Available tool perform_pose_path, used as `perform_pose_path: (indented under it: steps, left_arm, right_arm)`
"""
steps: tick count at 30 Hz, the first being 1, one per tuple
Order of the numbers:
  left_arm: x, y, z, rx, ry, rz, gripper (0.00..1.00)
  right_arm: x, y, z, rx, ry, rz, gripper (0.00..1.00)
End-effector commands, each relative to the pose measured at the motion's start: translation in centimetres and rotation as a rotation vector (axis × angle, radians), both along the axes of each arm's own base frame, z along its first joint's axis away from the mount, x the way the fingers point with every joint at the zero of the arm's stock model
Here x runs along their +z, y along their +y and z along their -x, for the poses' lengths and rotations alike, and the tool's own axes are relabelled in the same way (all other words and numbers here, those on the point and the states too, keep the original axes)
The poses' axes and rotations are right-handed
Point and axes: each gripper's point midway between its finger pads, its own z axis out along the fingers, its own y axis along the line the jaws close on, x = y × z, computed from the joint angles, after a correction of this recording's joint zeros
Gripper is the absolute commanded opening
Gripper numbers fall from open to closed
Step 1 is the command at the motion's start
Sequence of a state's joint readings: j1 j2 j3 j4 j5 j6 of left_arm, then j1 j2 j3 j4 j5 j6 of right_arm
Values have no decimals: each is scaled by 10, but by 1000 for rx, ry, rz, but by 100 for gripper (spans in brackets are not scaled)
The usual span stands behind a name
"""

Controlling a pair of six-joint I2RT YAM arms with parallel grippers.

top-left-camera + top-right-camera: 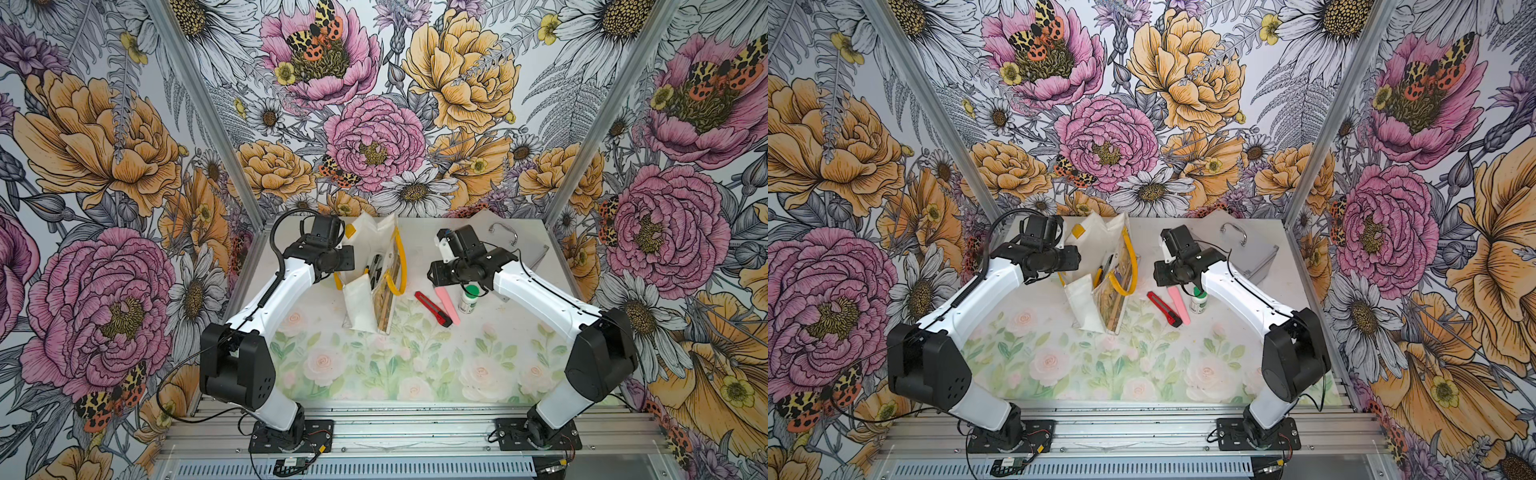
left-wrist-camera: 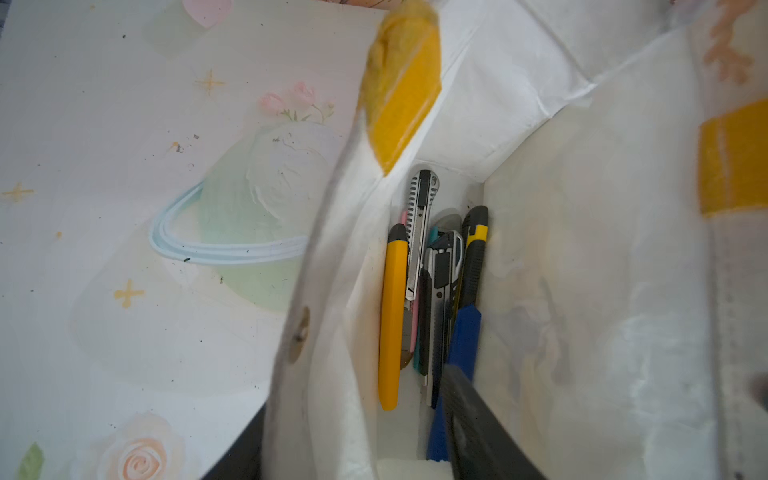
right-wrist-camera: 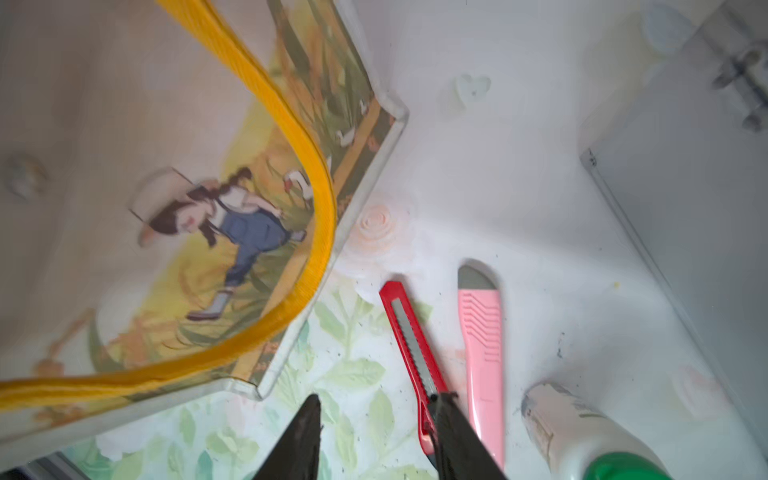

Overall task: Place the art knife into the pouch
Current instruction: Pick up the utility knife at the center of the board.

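Hovering over the red art knife (image 3: 409, 345) on the counter (image 1: 374, 365), right of the pouch (image 1: 358, 301).
Looks light, stiff, a bit slippery; best pinched across its middle. Right gripper (image 3: 379, 397) jaws are partly open, empty; left gripper (image 2: 357, 395) jaws, at the pouch wall, I cannot tell.
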State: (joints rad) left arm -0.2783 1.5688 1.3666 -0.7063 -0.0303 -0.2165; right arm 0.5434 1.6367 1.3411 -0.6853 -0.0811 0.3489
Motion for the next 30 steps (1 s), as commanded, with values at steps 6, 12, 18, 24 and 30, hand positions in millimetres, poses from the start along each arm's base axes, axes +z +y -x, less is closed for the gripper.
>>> perform_pose_path:
  steps: [6, 12, 18, 24, 30]
  left_arm:
    - [7, -18, -3, -83, -16, 18, 20]
    - [5, -27, 1, -110, -9, 21, 17]
    - [5, -29, 3, -100, -9, 17, 17]
    - [7, -26, 7, -84, -15, 17, 18]
    - [5, -25, 10, -81, -9, 17, 19]
  right_arm:
    - [-50, -9, 21, 31, -28, 85, 42]
    - [-76, -14, 18, 23, -63, 111, 47]
    - [-91, -12, 9, 54, -72, 155, 44]
    - [-103, -6, 5, 89, -49, 171, 41]
    - [-113, -3, 1, 110, -24, 171, 44]
